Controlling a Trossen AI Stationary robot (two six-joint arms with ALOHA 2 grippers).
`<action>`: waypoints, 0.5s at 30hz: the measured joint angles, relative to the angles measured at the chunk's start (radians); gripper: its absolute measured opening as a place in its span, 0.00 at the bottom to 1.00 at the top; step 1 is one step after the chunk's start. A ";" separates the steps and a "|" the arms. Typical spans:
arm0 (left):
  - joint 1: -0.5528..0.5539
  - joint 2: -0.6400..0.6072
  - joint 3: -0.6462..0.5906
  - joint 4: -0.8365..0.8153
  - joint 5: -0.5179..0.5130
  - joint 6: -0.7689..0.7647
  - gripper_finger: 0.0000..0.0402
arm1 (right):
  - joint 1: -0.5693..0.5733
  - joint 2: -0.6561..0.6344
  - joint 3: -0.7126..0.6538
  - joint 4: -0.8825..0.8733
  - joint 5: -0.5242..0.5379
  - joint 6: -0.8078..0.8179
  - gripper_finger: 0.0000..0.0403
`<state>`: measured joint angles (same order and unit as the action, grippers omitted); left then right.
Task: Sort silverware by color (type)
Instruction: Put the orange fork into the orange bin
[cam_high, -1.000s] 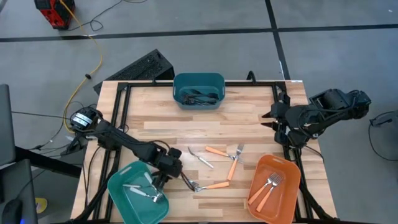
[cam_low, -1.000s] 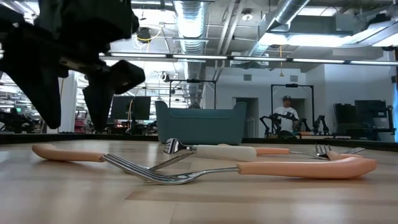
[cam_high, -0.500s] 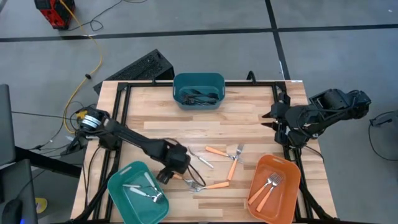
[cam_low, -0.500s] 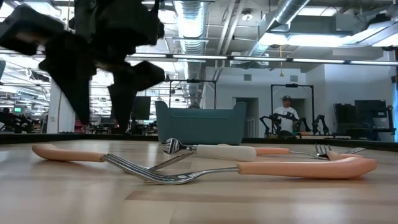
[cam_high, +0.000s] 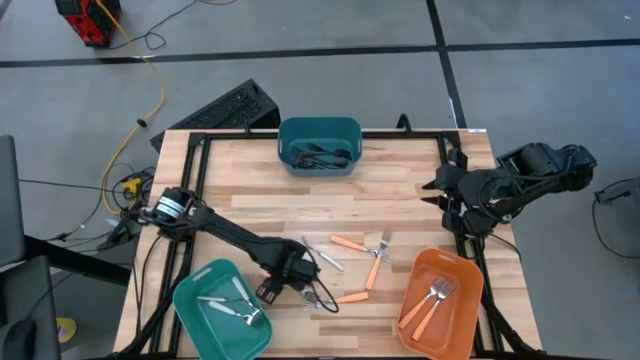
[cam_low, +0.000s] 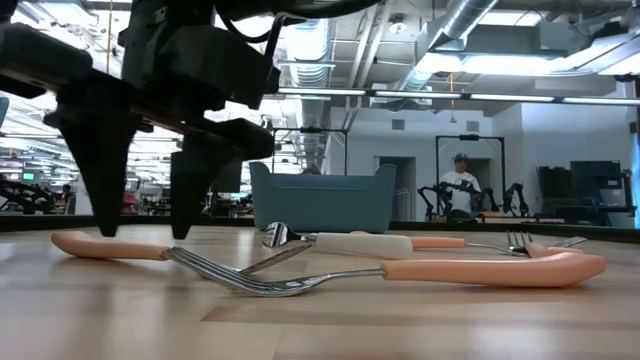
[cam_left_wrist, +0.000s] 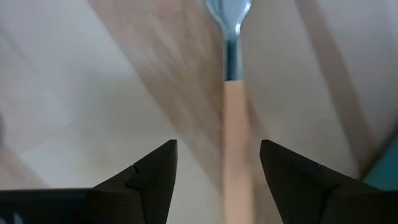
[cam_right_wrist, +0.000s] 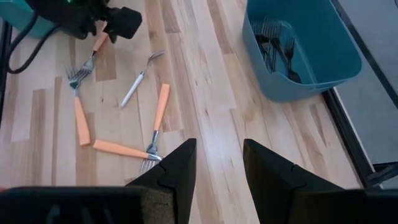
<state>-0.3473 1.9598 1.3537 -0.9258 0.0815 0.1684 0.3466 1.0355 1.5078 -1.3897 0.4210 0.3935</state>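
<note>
Two dark fingers of the left gripper (cam_left_wrist: 217, 180) stand apart, one on each side of an orange-handled fork (cam_left_wrist: 235, 143) lying flat on the wooden table (cam_high: 400, 190) — open, nothing held. In the low view the tips are almost at the tabletop, over the near end of the fork's handle. In the high view this gripper sits near the front edge of the table, just beside the green bin (cam_high: 195, 310).

The right gripper (cam_right_wrist: 214, 165) waits at the right edge of the table, above the orange bin (cam_high: 465, 310), fingers parted and empty.

Risks from this position:
- The handle is thin, smooth and lies flush with the wood; a closure made too high would likely slide off it.
- A second fork (cam_low: 290, 280) has its metal tines crossing close by — a low closure could drag or lift both.

Materials and shapes:
- Loose on the table: orange handles with bright silver heads, and one pale-handled piece (cam_high: 325, 258), thin and glossy.
- The green bin holds pale pieces, the orange bin holds orange-handled forks, and the blue bin (cam_high: 318, 128) at the back holds dark ones.
- All three bins are smooth plastic with rounded corners.
</note>
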 joint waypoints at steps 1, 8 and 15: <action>-0.001 0.004 0.000 0.005 0.017 -0.011 0.53 | 0.000 0.000 0.000 -0.002 0.000 0.000 0.39; -0.026 0.037 -0.001 0.031 0.016 -0.037 0.53 | 0.000 0.000 0.000 -0.001 0.001 0.000 0.39; -0.026 0.038 -0.001 0.042 -0.005 -0.034 0.51 | 0.000 0.000 0.000 -0.002 0.002 0.000 0.39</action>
<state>-0.3733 1.9976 1.3525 -0.8841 0.0765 0.1341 0.3466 1.0355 1.5078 -1.3914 0.4229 0.3933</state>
